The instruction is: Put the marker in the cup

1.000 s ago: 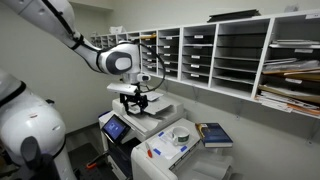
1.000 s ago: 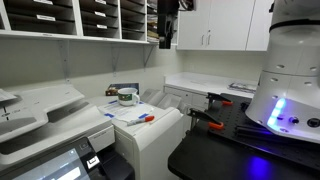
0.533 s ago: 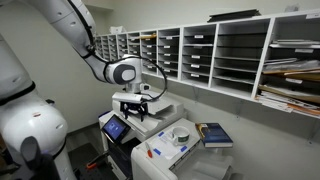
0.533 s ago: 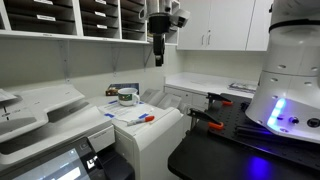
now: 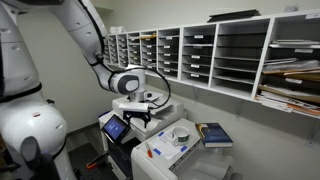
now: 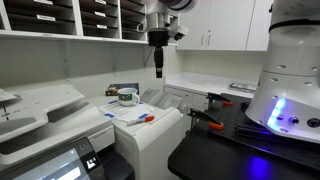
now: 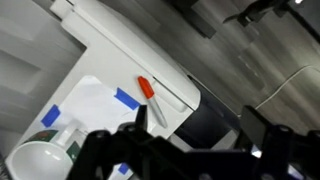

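Note:
The marker (image 7: 152,102) has an orange cap and a grey body. It lies beside a white sheet on top of the white printer, and shows in an exterior view (image 6: 146,119). The cup (image 6: 127,96) is short, round and pale, and stands upright farther back on the printer top. It also shows in the wrist view (image 7: 45,160) and in an exterior view (image 5: 181,134). My gripper (image 7: 195,150) is open and empty. It hangs in the air well above the printer in both exterior views (image 6: 158,70) (image 5: 135,120), touching nothing.
A flat blue book (image 5: 214,135) lies behind the cup. Blue tape strips (image 7: 126,99) mark the white sheet. Wall-mounted mail shelves (image 5: 230,55) run behind the printer. A second printer with a touch screen (image 5: 116,127) stands beside it. A black counter (image 6: 225,145) holds clamps.
The arm has lowered, bringing the gripper down closer to the printer top. The marker and the cup have not moved.

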You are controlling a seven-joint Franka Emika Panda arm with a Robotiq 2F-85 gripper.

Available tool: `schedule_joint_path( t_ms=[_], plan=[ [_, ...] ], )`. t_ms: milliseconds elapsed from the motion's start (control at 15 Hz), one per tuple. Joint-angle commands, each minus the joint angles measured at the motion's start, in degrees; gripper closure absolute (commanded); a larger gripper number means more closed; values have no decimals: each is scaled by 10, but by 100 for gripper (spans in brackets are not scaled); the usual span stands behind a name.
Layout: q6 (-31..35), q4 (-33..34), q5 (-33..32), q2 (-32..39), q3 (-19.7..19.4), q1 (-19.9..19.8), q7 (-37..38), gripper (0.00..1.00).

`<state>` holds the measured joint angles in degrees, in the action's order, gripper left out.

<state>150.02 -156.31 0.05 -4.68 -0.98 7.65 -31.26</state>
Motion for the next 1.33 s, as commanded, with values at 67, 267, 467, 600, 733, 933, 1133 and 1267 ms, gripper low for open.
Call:
schedule_joint_path(
  t_ms=[67, 267, 467, 600, 733, 933, 1133, 1267],
  plan=[
    [90, 76, 0, 170, 31, -20, -100, 0],
    [107, 143, -26, 273, 78, -59, -127, 0],
    [97, 215, -99, 358, 72, -59, -95, 0],
    [89, 261, -136, 406, 60, -55, -75, 0],
    [82, 299, -156, 444, 63, -58, -68, 0],
    [84, 334, -181, 481, 56, -41, -32, 0],
    [89, 350, -189, 498, 62, -41, -3, 34],
    [94, 350, -194, 494, 63, -37, 6, 51]
  ],
)
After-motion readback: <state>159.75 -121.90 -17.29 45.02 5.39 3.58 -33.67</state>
